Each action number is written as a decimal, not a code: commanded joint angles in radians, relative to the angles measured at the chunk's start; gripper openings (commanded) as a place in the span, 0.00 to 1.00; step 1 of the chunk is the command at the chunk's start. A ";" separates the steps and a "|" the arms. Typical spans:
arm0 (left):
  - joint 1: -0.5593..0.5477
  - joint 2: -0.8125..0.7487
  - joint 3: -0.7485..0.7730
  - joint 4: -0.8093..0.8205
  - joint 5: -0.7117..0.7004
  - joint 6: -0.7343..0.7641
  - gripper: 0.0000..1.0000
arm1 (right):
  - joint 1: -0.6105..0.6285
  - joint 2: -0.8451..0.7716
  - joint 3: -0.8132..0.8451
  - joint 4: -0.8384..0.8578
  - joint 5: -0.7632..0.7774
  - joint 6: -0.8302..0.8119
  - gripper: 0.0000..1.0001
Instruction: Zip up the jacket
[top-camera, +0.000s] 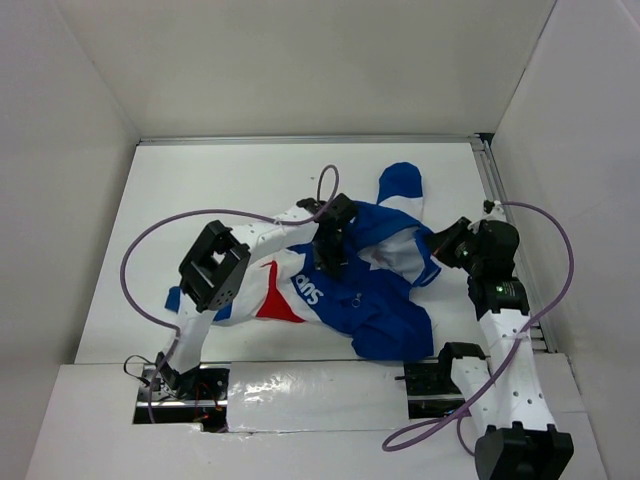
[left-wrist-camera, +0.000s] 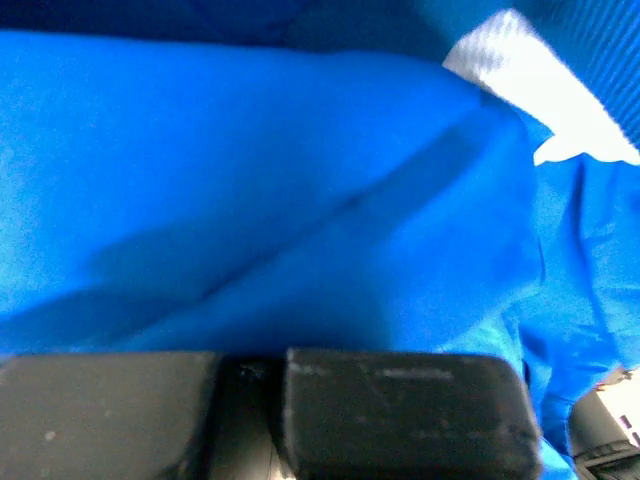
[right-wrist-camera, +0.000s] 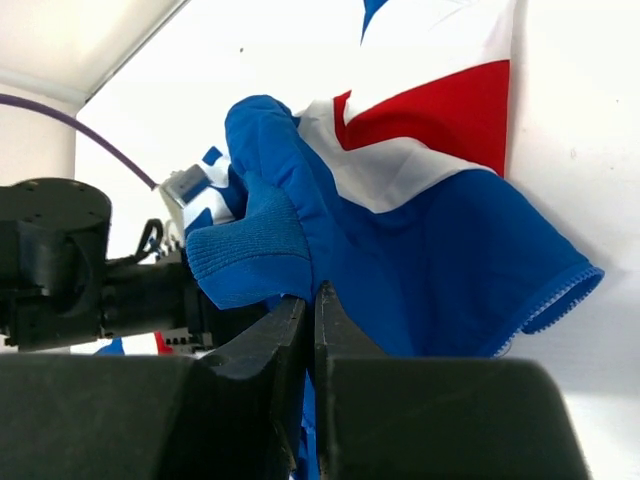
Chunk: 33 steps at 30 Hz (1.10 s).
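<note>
The jacket (top-camera: 365, 300) lies crumpled mid-table, royal blue with red and white panels and white lettering (top-camera: 308, 290). One blue sleeve (top-camera: 400, 185) points to the back. My left gripper (top-camera: 330, 262) points down into the jacket's middle. In the left wrist view its fingers (left-wrist-camera: 400, 410) stand close together against blue fabric (left-wrist-camera: 300, 180), so it appears shut on it. My right gripper (top-camera: 437, 250) is at the jacket's right edge. In the right wrist view it (right-wrist-camera: 312, 300) is shut on blue fabric (right-wrist-camera: 430, 260) beside a ribbed cuff (right-wrist-camera: 250, 250). The zipper is not clearly visible.
White walls enclose the table on three sides. A metal rail (top-camera: 500, 200) runs along the right edge. Purple cables (top-camera: 150, 250) loop beside both arms. The left arm (right-wrist-camera: 60, 260) shows in the right wrist view, close to the cuff.
</note>
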 joint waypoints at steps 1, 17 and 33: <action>0.069 -0.077 0.030 0.046 -0.021 0.054 0.00 | -0.009 0.022 0.068 0.038 0.016 -0.001 0.09; 0.587 -0.363 0.747 0.196 0.411 0.389 0.00 | -0.035 0.510 1.131 -0.027 0.194 -0.057 0.00; 0.836 -0.811 0.519 0.240 0.594 0.325 0.00 | -0.024 0.271 1.249 -0.041 0.016 -0.103 0.00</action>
